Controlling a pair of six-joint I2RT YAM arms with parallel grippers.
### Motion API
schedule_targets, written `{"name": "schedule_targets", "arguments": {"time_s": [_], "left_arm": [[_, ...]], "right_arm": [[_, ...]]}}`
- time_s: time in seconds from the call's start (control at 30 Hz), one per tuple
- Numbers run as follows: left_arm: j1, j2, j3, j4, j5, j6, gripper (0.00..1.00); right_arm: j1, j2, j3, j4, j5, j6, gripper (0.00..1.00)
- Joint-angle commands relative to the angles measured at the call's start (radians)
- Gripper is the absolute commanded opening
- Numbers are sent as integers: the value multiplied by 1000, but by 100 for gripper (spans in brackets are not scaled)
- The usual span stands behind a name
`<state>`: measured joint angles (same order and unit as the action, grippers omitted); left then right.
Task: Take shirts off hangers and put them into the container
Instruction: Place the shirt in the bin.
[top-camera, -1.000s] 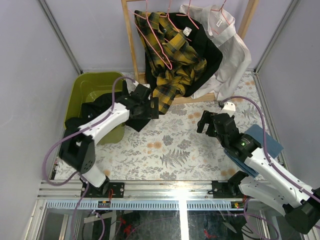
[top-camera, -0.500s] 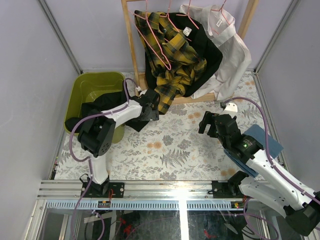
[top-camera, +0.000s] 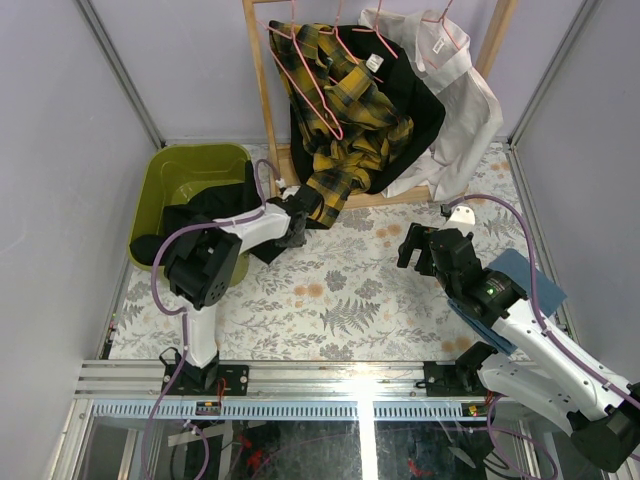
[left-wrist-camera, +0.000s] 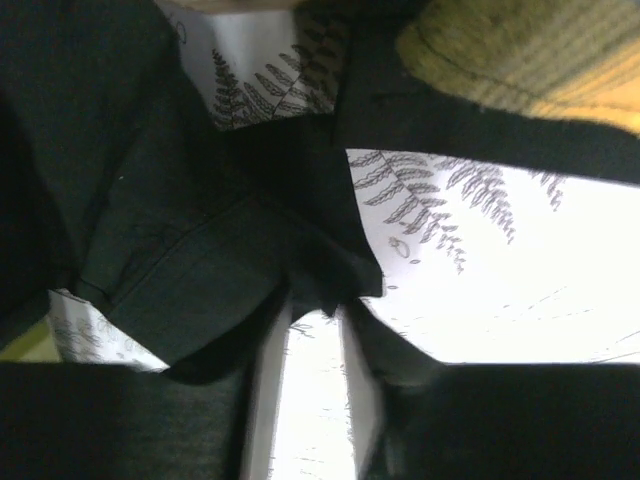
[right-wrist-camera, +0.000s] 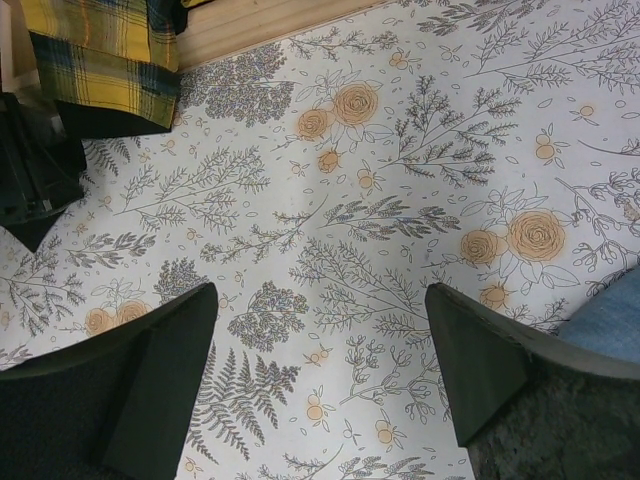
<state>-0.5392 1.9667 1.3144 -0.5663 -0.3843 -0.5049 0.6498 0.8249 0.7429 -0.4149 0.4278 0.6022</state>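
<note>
One black shirt (top-camera: 205, 215) lies over the right rim of the olive container (top-camera: 175, 175), which sits at 10 o'clock on the table. Part of the shirt is inside and the rest spills onto the floral tablecloth (top-camera: 340, 290).

The left gripper (top-camera: 298, 218) is at the shirt's right edge, just beside the hanging hem of the plaid shirt (top-camera: 350, 120). In the left wrist view its fingers (left-wrist-camera: 130, 420) are drawn close, with only a narrow slit between them. A fold of the black cloth (left-wrist-camera: 180, 250) sits at their tips, but I cannot tell whether the cloth is clamped.

At 12 o'clock, the plaid shirt, a second black shirt (top-camera: 420, 110) and the white shirt (top-camera: 465, 110) hang bunched on pink hangers (top-camera: 315, 85) from the wooden rack (top-camera: 258, 90). A small white tag (top-camera: 374, 62) shows at the hanging black shirt's collar. Its writing is too small to read, and no other lettering is legible.

The right gripper (top-camera: 420, 245) hovers at 3 o'clock with its jaws spread wide over bare tablecloth (right-wrist-camera: 320, 300) and nothing between them. The folded blue cloth (top-camera: 535, 285) lies at 4 o'clock, under that arm.

A second ago the left arm reached out long from its base with its jaws wide. It has since lowered the gripper toward the table and narrowed its jaws sharply. The right arm has barely shifted, and the hanging shirts are unchanged.
</note>
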Motion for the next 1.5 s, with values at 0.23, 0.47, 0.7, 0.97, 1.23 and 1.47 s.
{"name": "schedule_targets", "arguments": {"time_s": [0.23,0.47,0.7,0.97,1.23,1.47], "left_arm": [[-27,-257,19,-11,-84,56,0],[-27,-428,43,8,-122,91,0],[29,-533,233,-41,-296,187,0],[471,-535,401,-77,-225,228,0],[568,-448,168,-52,-60,185,1],[573,-345,131,-109,131,169,70]], "right_arm": [[1,2,21,19,27,-7,92],[1,6,21,20,25,-6,92],[1,1,29,19,28,-14,92],[0,2,23,26,19,-5,92],[0,22,20,45,7,-7,92],[1,32,26,31,2,-13,93]]}}
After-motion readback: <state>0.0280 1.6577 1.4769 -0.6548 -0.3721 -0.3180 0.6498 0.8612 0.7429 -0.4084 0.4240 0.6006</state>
